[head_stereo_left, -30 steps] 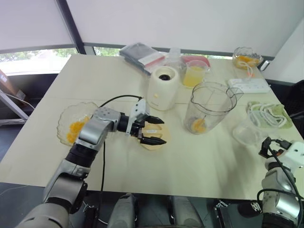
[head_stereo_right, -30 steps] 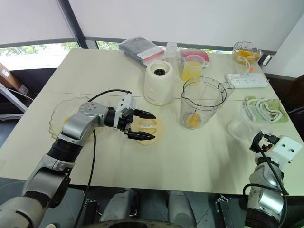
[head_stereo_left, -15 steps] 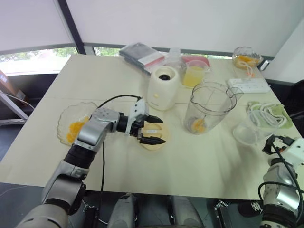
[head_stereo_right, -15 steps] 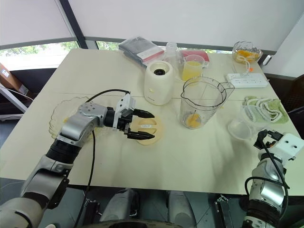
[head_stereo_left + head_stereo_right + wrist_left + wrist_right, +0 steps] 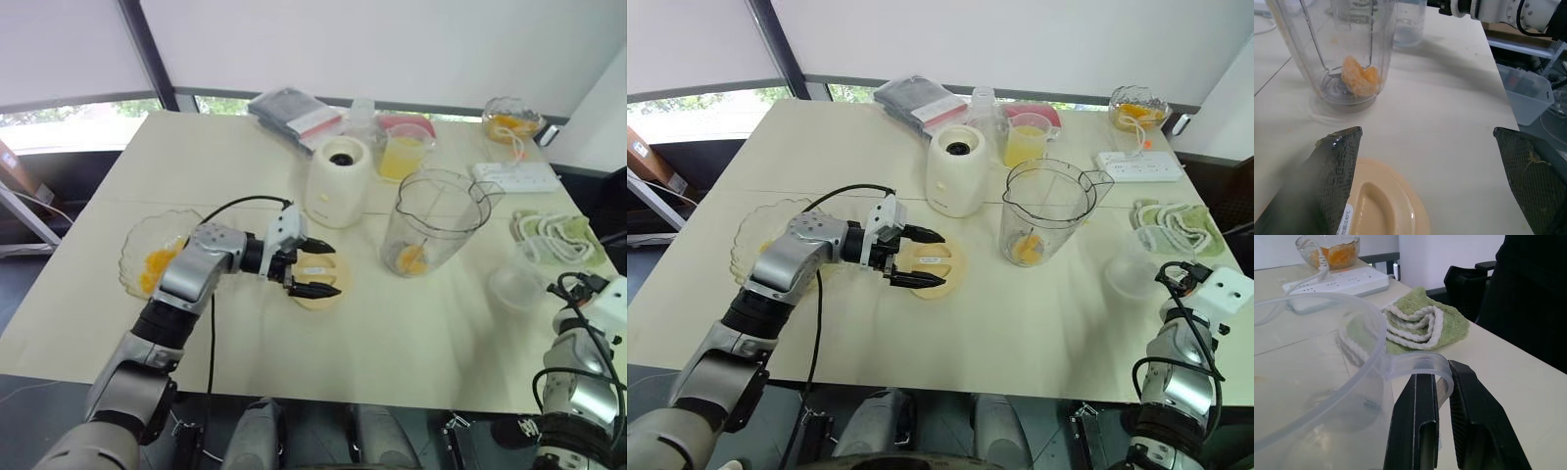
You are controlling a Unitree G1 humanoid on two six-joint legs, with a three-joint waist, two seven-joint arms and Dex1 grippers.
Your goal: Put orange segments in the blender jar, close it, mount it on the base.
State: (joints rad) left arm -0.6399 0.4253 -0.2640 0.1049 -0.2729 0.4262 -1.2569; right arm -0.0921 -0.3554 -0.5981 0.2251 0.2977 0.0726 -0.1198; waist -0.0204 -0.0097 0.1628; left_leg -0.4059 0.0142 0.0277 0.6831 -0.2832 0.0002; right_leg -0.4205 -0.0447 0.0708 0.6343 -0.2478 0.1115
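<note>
The blender jar (image 5: 434,220) stands upright near the middle of the desk (image 5: 411,343), open at the top, with a few orange segments (image 5: 1359,78) lying at its bottom by the dark blade. Just behind the jar and toward the left arm sits the cream base (image 5: 338,182), its dark socket uncovered. A cup of yellow juice (image 5: 402,154) stands right behind the base.

On the same side of the jar as the base, nearer the robot, lies a round cream lid (image 5: 318,279). The left gripper (image 5: 315,269) hovers over it with its fingers (image 5: 1334,171) spread wide apart, holding nothing. Beyond that arm, a glass dish (image 5: 152,257) holds more orange pieces.

On the jar's other side, near the desk edge, is a small clear container (image 5: 516,286). The right gripper (image 5: 1442,382) has its fingers closed on the tab at that container's rim, though the plastic appears only thinly caught. A green towel (image 5: 1422,323) lies just beyond it, with a white power strip (image 5: 1337,281) farther off.
</note>
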